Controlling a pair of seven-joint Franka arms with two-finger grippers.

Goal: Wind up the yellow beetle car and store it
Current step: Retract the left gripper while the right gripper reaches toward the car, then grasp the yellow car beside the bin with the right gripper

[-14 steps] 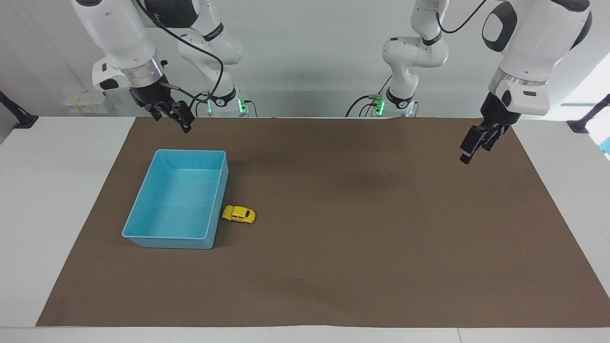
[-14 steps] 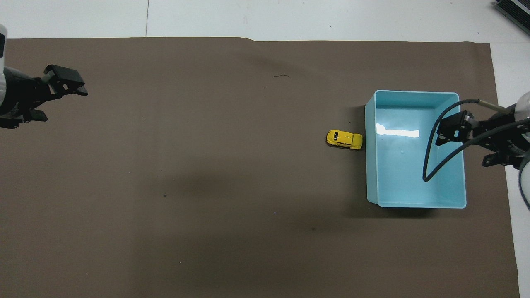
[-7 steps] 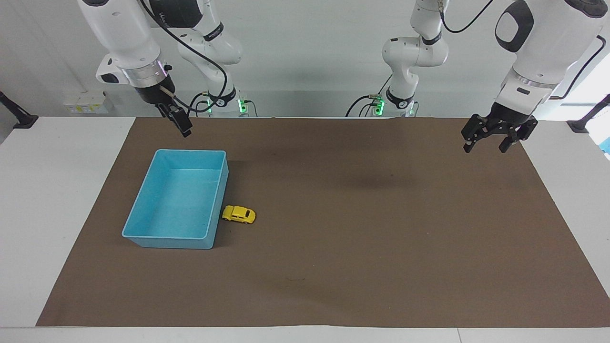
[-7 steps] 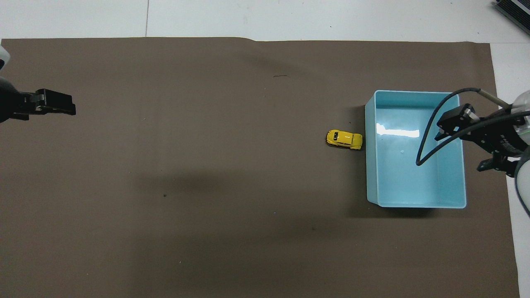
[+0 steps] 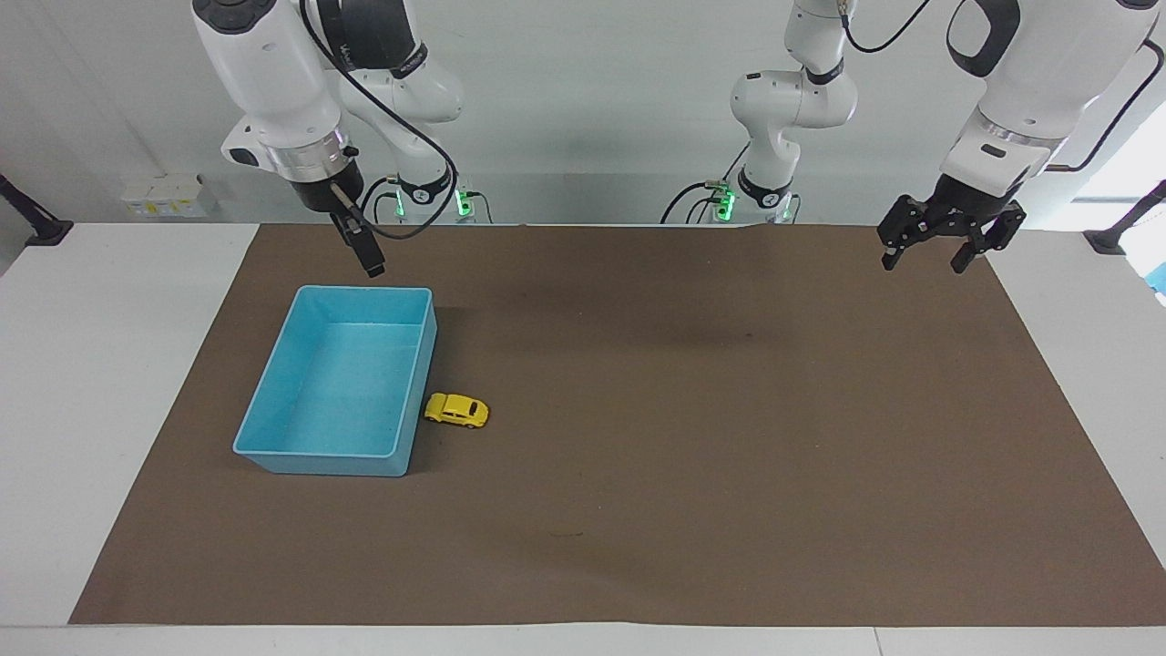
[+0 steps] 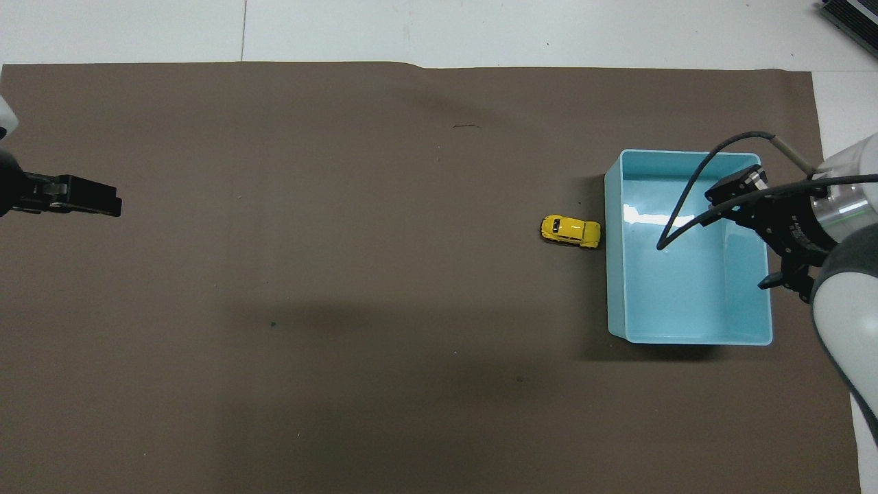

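Observation:
The yellow beetle car (image 5: pixel 456 410) (image 6: pixel 571 231) stands on the brown mat, close against the blue bin's long wall on the side toward the left arm's end of the table. The blue bin (image 5: pixel 364 290) (image 6: pixel 686 152) has nothing in it. My right gripper (image 5: pixel 372 264) (image 6: pixel 737 240) hangs open in the air over the bin, well apart from the car. My left gripper (image 5: pixel 922 262) (image 6: pixel 110 204) hangs open and holds nothing, over the mat at the left arm's end of the table.
A brown mat (image 5: pixel 692 437) covers most of the white table (image 5: pixel 109 383). A black cable (image 6: pixel 686 206) loops from the right wrist over the bin. A dark object (image 6: pixel 850 20) lies at the table's corner farthest from the robots.
The right gripper has swung toward the bin and turned edge-on in the facing view. The left gripper has rotated and risen a little, both fingers now showing. Car and bin have not moved.

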